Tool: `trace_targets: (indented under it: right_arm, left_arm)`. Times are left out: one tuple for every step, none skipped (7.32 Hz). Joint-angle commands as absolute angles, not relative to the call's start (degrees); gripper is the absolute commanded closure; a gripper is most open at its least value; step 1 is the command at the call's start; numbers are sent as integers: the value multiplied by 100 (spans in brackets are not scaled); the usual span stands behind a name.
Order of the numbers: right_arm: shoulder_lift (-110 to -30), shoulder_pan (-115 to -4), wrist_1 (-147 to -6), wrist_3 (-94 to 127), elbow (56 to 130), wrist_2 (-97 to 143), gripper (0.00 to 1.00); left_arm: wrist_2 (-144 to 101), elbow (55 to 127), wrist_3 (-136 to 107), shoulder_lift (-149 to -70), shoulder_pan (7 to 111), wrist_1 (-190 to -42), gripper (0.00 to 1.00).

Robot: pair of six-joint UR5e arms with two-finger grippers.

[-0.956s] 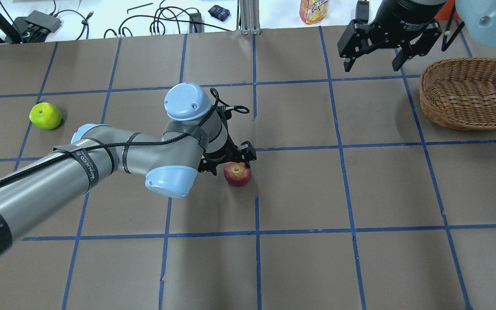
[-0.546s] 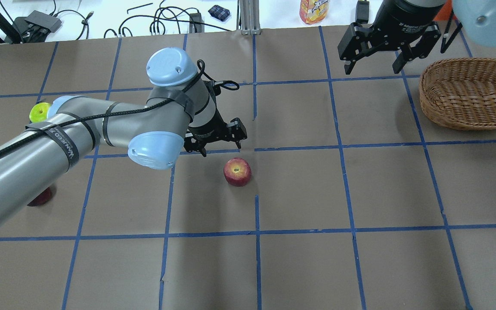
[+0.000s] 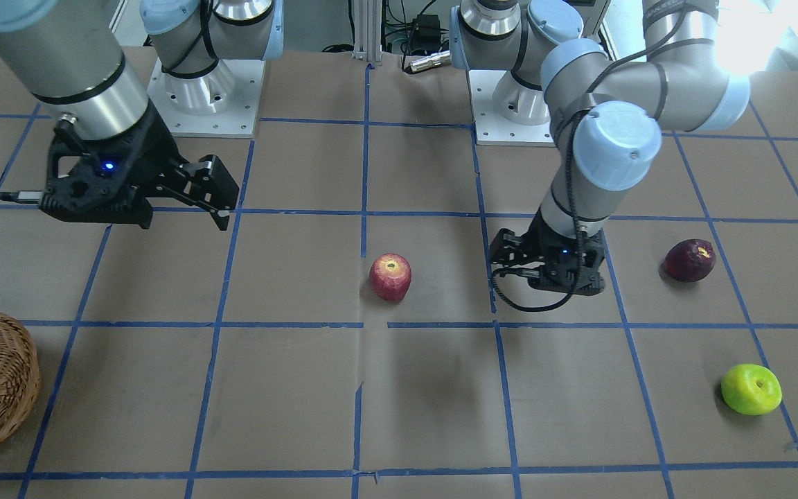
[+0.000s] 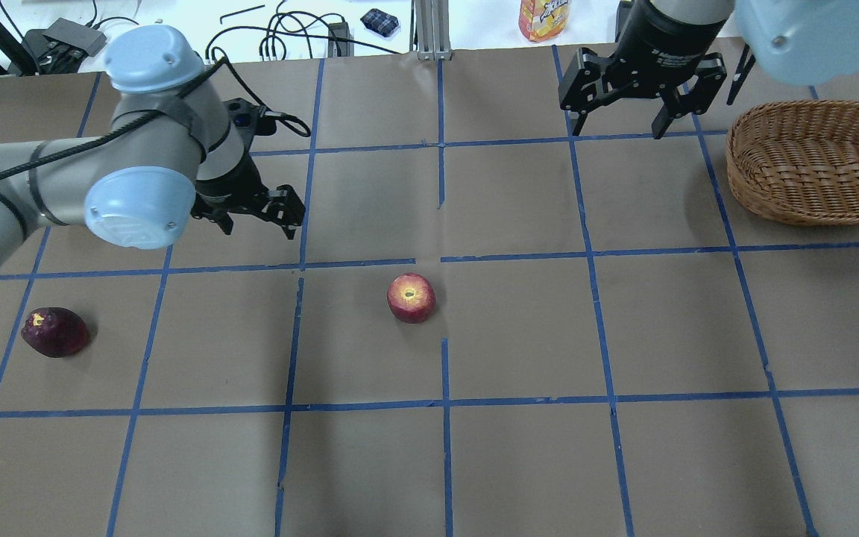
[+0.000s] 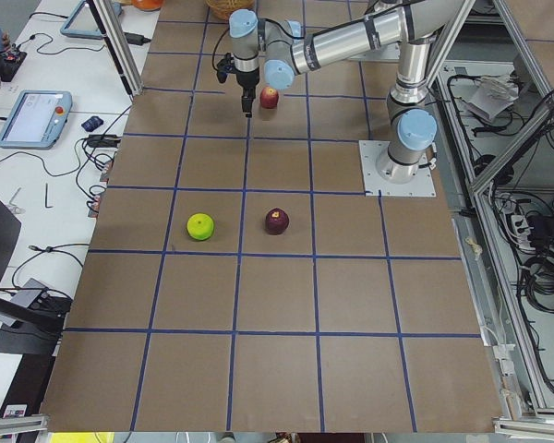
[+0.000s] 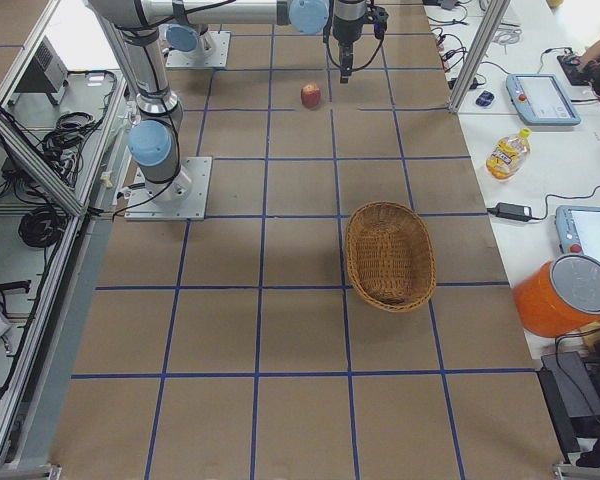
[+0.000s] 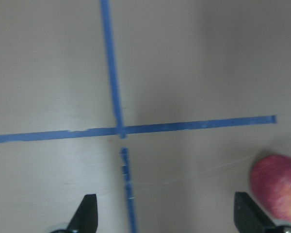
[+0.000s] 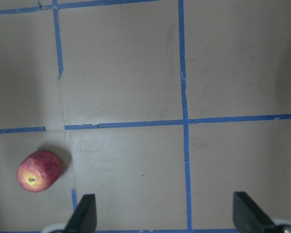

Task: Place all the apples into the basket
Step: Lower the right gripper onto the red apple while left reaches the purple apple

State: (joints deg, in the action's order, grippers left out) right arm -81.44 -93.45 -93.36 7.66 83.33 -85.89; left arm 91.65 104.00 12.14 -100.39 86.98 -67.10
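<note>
At the table's far left, on the robot's left side, lie two of the fruits. One is the green apple (image 3: 751, 389), hidden behind the arm in the overhead view. The other is the maroon apple (image 4: 54, 332), which rests tilted, its longer axis roughly across the table and its stem dimple turned up and to the side.

Next comes the left gripper (image 4: 258, 224), jaws spread wide and holding nothing, above bare paper. The maroon apple sits to its left and nearer the robot. The red apple (image 4: 411, 297) sits to its right, also nearer the robot, and shows only at the lower right edge of the left wrist camera. It stands upright at mid-table, dimple upward, touching neither gripper.

Farther right the right gripper (image 4: 616, 130) hangs raised off the table, likewise spread and empty. The red apple is well apart from it, to its left and toward the robot. At the far right is the basket (image 4: 810, 209), near the right gripper and with nothing in it.

By my reckoning the left gripper is nearer to all three apples, yet only the right one is close to the basket. So the central red apple looks the fit one for the right arm, which must reach leftward and down.

Count: three apples, one of each colour, all on the table; one basket; two grippers.
</note>
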Motion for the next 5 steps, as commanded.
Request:
trace_targets:
  right_arm:
    - [-7606, -10287, -9902, 1954, 8350, -8762, 0]
    - [-7255, -10753, -10480, 3326, 8341, -8832, 0]
    - [-6833, -11219, -11051, 4045, 8350, -9033, 0]
    - [-6446, -11693, -11152, 4713, 8350, -9235, 0]
    - [-6251, -11881, -11153, 4920, 8367, -9437, 0]
  left_arm:
    - [9255, 10634, 2614, -9748, 7739, -6767, 0]
    - [9255, 10652, 3481, -9651, 7221, -6768, 0]
    - [9229, 10678, 4281, -9642, 6511, -6724, 0]
    - [9176, 10705, 4855, -9659, 5869, -6724, 0]
    - [9141, 10722, 5234, -9729, 5497, -6698, 0]
